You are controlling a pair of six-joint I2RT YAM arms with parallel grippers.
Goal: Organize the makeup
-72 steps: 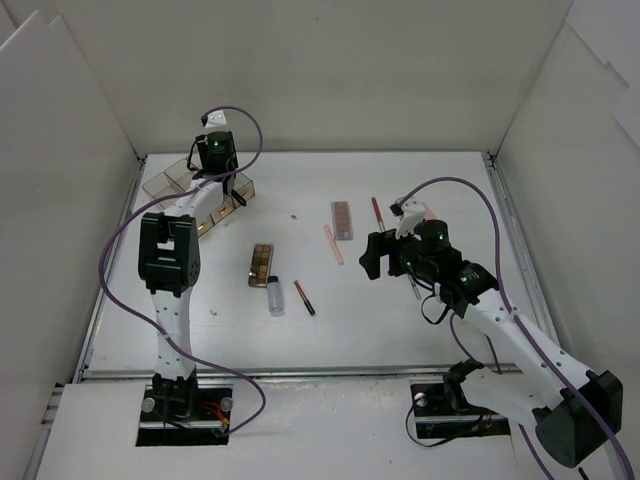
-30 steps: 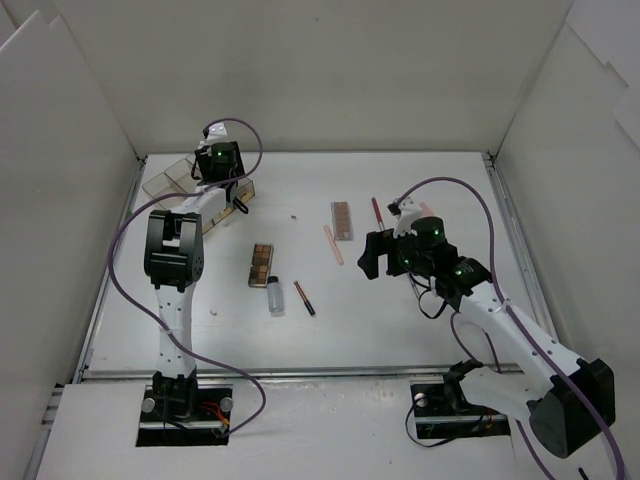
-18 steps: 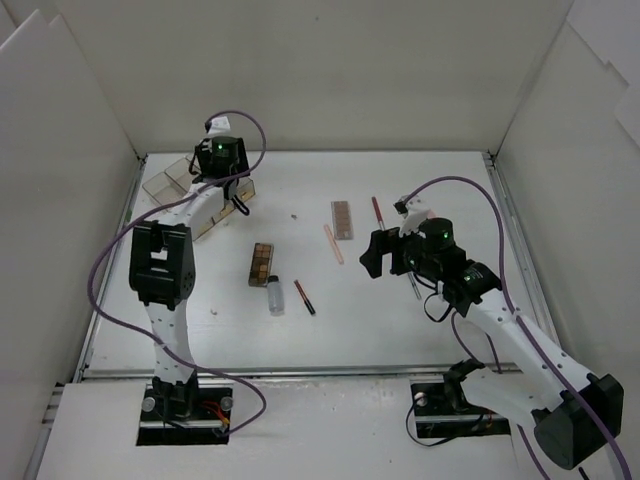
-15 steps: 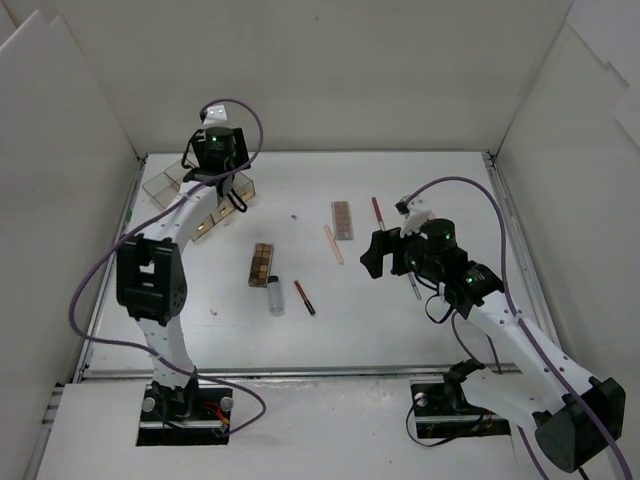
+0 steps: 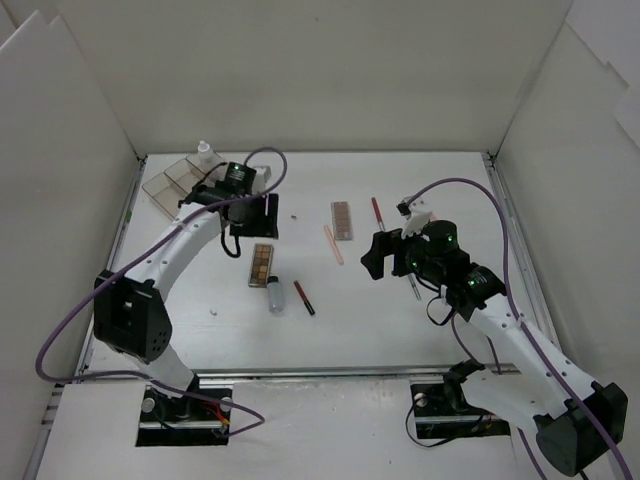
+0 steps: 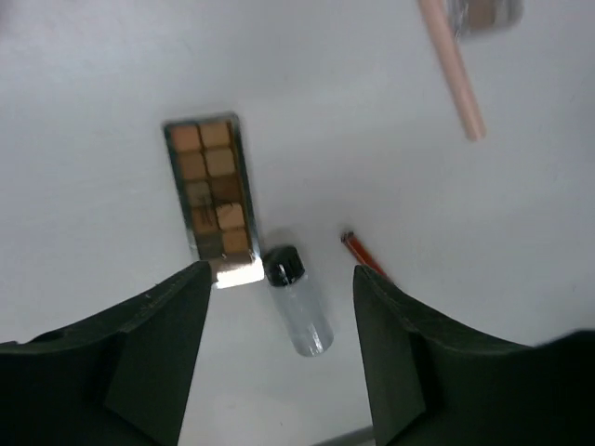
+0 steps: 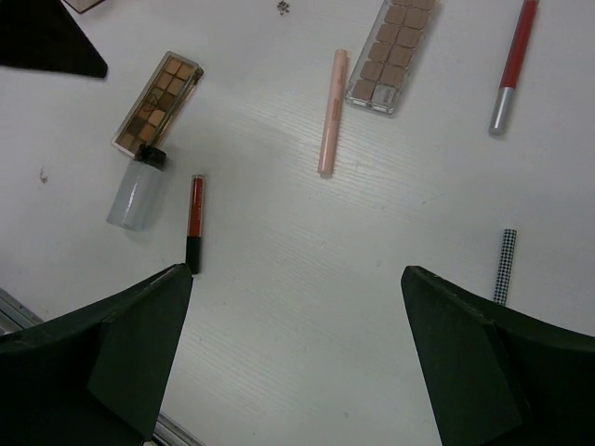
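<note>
Two empty pincers, left gripper [image 6: 279,279] and right gripper [image 7: 296,271], stand parted; far palette [image 6: 483,11] is blurred, cut off.

A white table [image 5: 385,335] stands boxed in by plain white panels: a far wall [image 5: 330,70], a left panel [image 5: 55,210] and a right panel [image 5: 585,160]. Metal rails [image 5: 330,373] edge it. Light is soft, even.

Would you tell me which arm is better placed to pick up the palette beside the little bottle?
Left, probably: the left gripper hangs open close to that palette; the right gripper is farther off.
</note>
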